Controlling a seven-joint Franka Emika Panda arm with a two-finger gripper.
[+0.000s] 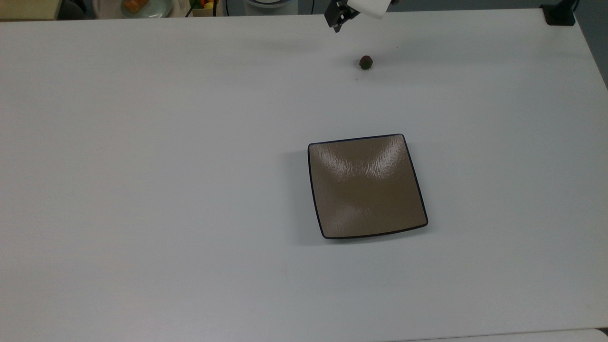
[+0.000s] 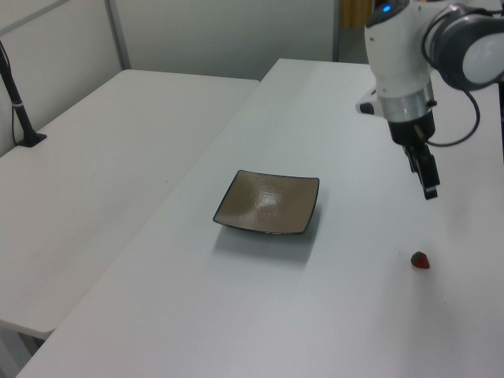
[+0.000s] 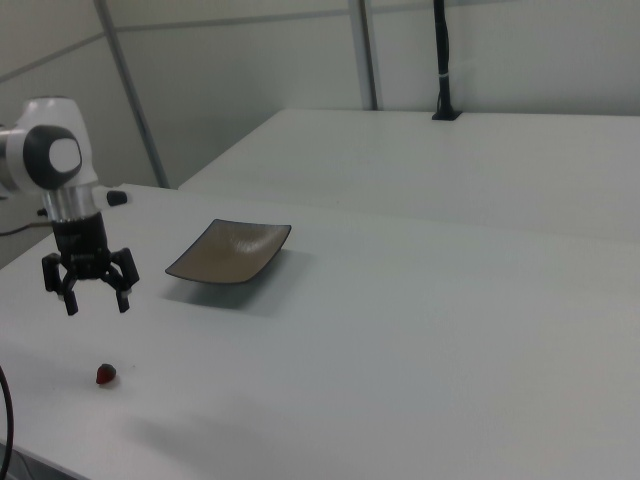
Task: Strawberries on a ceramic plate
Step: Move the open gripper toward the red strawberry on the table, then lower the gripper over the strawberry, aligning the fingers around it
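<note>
Nearest in the top view lies the plate (image 1: 368, 186), square, brown and glossy, with nothing on it; it rests flat on the white table (image 1: 142, 190); beyond it, well apart, the strawberry (image 1: 365, 62) sits alone on the bare tabletop; farther still, the gripper (image 3: 94, 290) hangs above the table near the berry, touching nothing; in the right view its two fingers stand spread apart with nothing between them. Judgement: the task is barely begun; the berry is not yet grasped; descent, pick-up, carry and placing on the plate all remain.
</note>
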